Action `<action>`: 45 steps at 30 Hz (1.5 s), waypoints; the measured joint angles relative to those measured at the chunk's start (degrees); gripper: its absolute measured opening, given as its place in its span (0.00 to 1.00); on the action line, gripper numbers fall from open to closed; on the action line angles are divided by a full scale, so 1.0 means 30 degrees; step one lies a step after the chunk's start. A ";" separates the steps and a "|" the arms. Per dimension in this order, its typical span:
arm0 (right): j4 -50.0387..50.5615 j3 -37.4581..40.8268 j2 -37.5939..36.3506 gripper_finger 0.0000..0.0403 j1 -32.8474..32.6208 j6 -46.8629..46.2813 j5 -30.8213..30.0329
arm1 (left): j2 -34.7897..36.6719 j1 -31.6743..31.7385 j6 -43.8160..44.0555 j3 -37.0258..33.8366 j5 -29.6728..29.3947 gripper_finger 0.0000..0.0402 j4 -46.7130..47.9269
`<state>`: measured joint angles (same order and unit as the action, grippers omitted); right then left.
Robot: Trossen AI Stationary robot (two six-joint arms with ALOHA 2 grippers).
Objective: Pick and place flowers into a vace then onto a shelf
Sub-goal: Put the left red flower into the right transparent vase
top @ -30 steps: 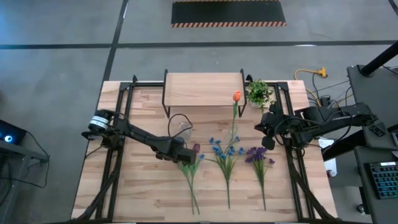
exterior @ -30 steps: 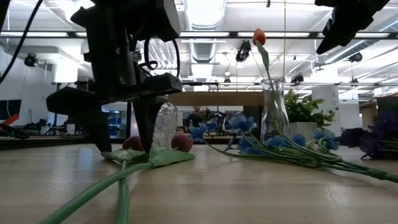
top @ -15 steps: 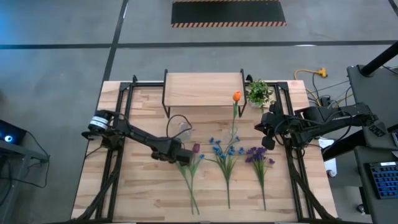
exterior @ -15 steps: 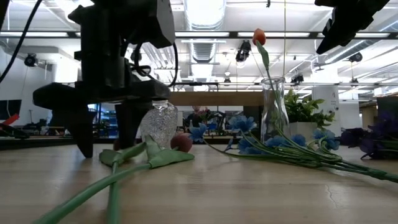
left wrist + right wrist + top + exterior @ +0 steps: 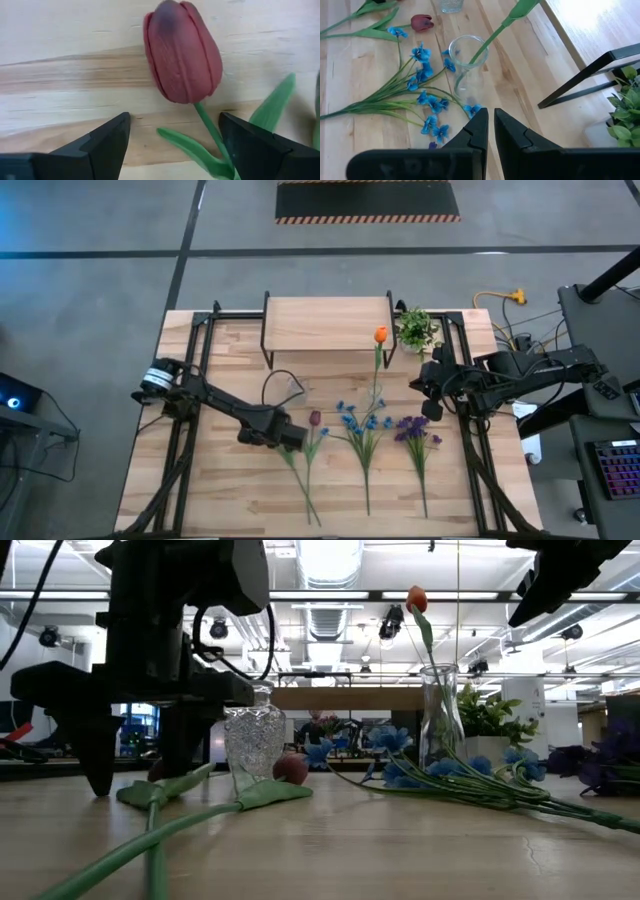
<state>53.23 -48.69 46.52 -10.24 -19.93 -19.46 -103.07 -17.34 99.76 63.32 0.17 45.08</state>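
No legible text or labels anywhere.

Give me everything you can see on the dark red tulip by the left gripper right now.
The dark red tulip lies flat on the plank tabletop, bloom closed, petals ribbed and fabric-like. A green stem with long leaves runs from its base toward the table's near edge. The left gripper is low over it, open, one finger on either side of the stem just below the bloom, neither touching it. A small cut-glass vase stands empty close by.

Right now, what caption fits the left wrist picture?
Open left gripper low over the table, straddling a dark red tulip's stem.
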 joint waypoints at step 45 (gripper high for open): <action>-0.0577 0.0000 0.0029 0.06 0.0000 -0.0207 -0.0025 | 0.0000 0.0029 -0.1515 0.0057 -0.2096 0.20 -0.1371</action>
<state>51.50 -48.69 46.61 -10.24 -20.56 -19.54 -103.07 -17.26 95.22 63.49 -6.12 40.97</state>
